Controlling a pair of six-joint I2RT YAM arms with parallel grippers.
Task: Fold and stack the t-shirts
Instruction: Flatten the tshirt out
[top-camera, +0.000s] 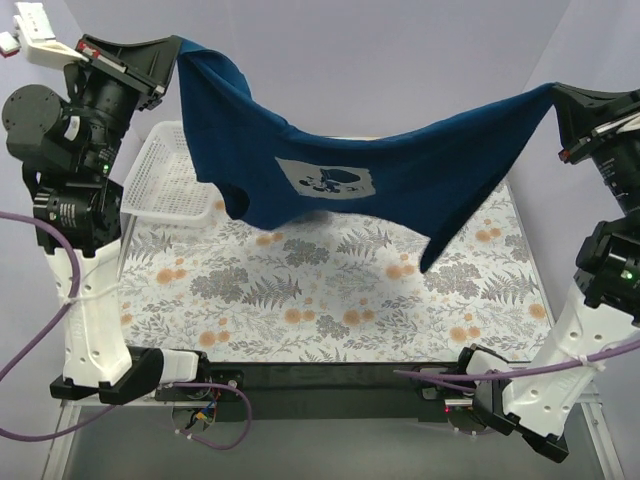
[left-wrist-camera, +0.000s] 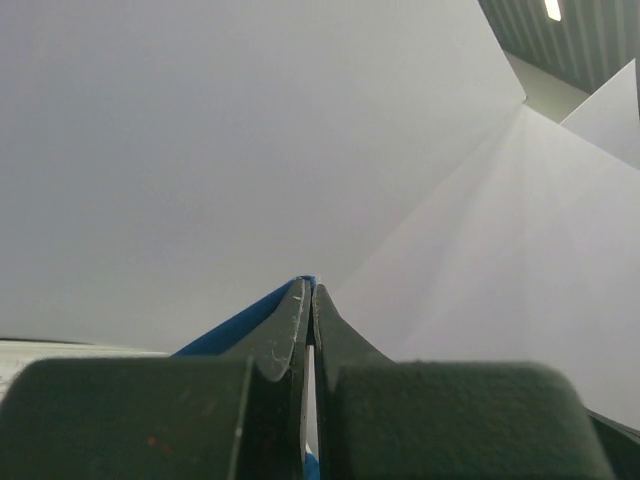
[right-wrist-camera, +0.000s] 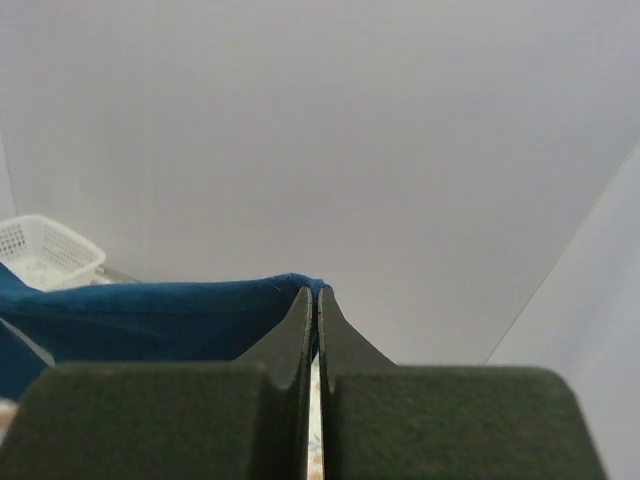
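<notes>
The t-shirt (top-camera: 340, 170), dark navy with a light grey square print (top-camera: 327, 180) on the chest, hangs in the air stretched between the two pincers. It sags in the middle, one sleeve droops under the left pincer's side, and a pointed corner of cloth hangs down nearer the right pincer. Beneath it the counter (top-camera: 330, 300) is covered with a pattern of grey fern leaves and orange blossoms on white. A white mesh basket (top-camera: 160, 180) stands on the counter below the left pincer, and the drooping sleeve overlaps its rim in the top view. Plain white walls (top-camera: 400, 50) close in the back and sides, and the left wrist view catches a strip of dark ceiling (left-wrist-camera: 575, 35) with a lamp. The left arm (top-camera: 85, 230) rises steeply from its base and bends at the top, so the left pincer (top-camera: 168, 62) is held high and points inward. Its fingers are pressed almost together on the shirt's edge, with blue cloth showing beside them. The right arm (top-camera: 590, 300) rises likewise, with the right pincer (top-camera: 556, 100) high and turned inward, its fingers squeezed onto the other end of the shirt.
</notes>
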